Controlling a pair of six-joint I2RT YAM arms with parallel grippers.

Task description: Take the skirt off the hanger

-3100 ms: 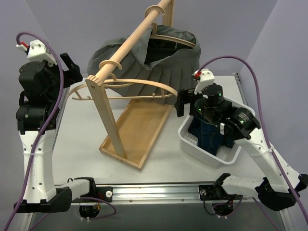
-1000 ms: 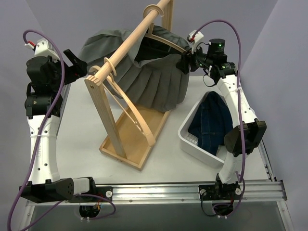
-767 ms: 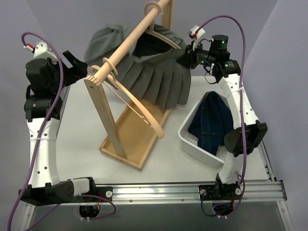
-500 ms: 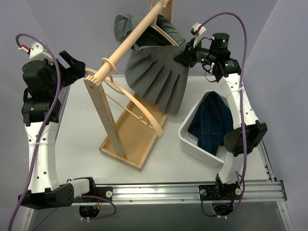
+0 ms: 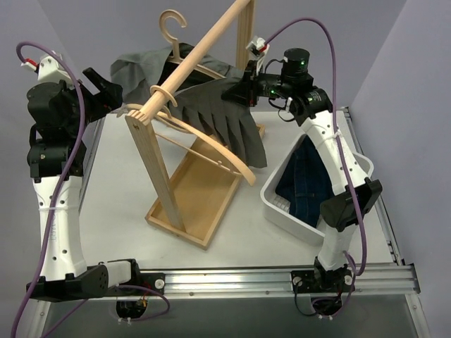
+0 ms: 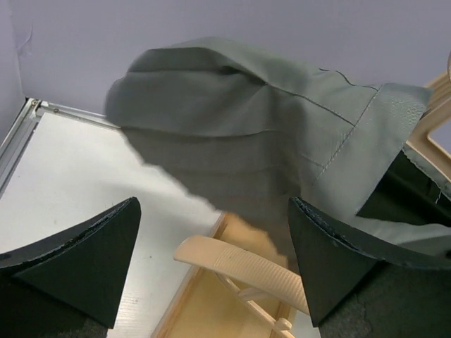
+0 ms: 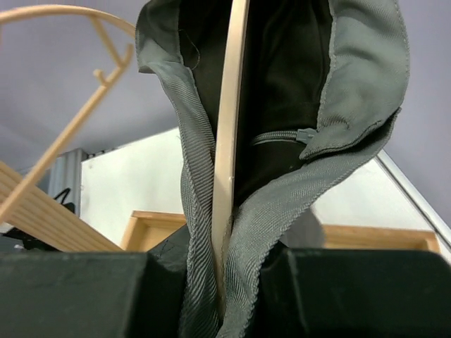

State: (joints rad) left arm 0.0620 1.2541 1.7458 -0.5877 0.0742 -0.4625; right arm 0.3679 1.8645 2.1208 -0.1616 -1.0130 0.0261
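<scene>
The grey pleated skirt (image 5: 218, 120) hangs on a pale wooden hanger (image 5: 171, 28), whose hook stands up to the left of the rack's slanted rail (image 5: 204, 44). My right gripper (image 5: 237, 91) is shut on the skirt's waistband (image 7: 282, 204), with the hanger's thin arm (image 7: 229, 141) pinched between the two folds of cloth. My left gripper (image 5: 107, 90) is open at the rack's left end. In the left wrist view its fingers (image 6: 84, 257) stand wide apart, with the skirt (image 6: 232, 127) hanging beyond them, untouched.
An empty second hanger (image 5: 211, 151) dangles from the rail, its end beyond my left fingers (image 6: 239, 262). The rack's post (image 5: 155, 176) rises from a wooden tray base (image 5: 204, 193). A white bin (image 5: 282, 208) at the right holds a dark denim garment (image 5: 306, 186).
My right arm has swung left and carried the skirt and hanger with it. The hook has left the rail's far end and now stands left of the rail. The left arm barely moved.
</scene>
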